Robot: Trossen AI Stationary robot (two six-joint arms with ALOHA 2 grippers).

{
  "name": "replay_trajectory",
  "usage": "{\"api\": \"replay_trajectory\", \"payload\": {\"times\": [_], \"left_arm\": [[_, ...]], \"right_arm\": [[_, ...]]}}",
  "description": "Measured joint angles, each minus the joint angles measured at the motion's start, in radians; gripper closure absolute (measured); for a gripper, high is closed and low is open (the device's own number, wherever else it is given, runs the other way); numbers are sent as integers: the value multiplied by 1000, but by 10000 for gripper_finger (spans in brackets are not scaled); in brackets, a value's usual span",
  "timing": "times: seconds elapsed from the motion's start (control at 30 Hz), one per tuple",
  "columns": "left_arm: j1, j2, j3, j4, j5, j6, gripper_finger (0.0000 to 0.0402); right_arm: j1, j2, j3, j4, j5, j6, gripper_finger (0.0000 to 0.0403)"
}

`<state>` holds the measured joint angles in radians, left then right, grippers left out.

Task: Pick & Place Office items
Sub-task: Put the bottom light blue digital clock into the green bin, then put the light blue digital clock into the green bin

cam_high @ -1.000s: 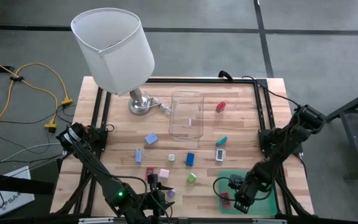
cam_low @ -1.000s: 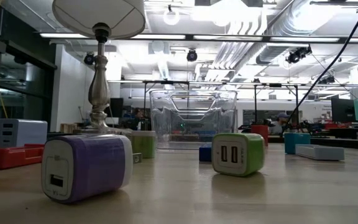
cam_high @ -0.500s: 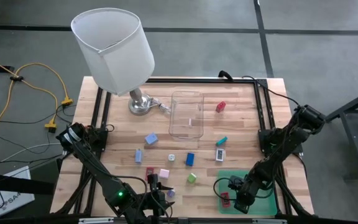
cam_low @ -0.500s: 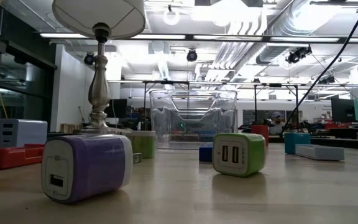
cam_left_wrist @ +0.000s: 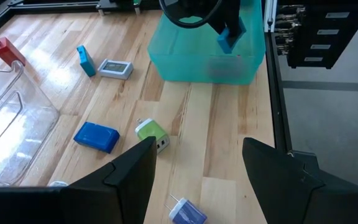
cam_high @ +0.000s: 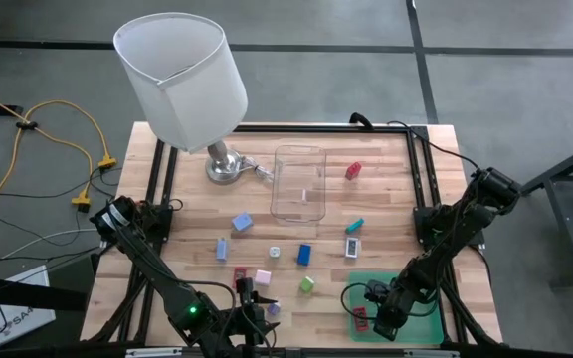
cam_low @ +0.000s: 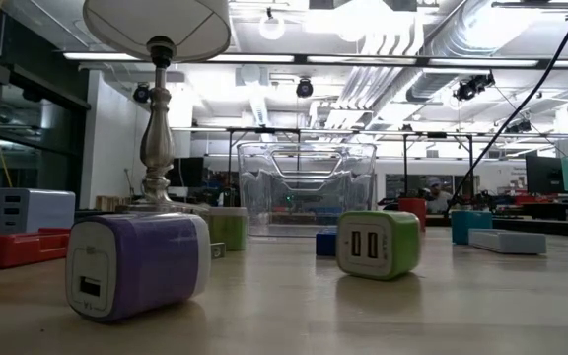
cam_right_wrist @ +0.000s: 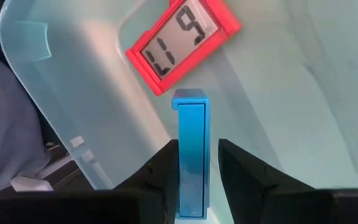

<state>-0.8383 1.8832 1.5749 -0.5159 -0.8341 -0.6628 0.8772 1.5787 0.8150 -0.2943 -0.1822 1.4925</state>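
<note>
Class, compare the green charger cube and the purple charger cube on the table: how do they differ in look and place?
The green charger cube shows two ports on its face; the purple charger cube shows one. In the low view the purple one sits nearer the camera, the green one farther back. Both are blocky with white faces, resting on the wooden table.

The right gripper (cam_right_wrist: 194, 163) has begun to loosen around the blue piece (cam_right_wrist: 191, 158) over the green tray (cam_right_wrist: 278, 93)

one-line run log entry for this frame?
phase: place | right hand: over green tray, blue piece between its fingers | tray holds: red clock | left hand: open, waiting at near table edge
</note>
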Motion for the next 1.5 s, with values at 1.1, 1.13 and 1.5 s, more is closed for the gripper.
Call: {"api": "replay_trajectory", "payload": {"times": [1.1,1.13,1.5], "left_arm": [[0,0,0,0,0,0,171],[0,0,0,0,0,0,171],[0,0,0,0,0,0,171]], "right_arm": [[-41,0,1,-16,-91,-69,301],[-50,0,1,-15,-107,-82,301],[-177,0,1,-8,-265,-187,301]]}}
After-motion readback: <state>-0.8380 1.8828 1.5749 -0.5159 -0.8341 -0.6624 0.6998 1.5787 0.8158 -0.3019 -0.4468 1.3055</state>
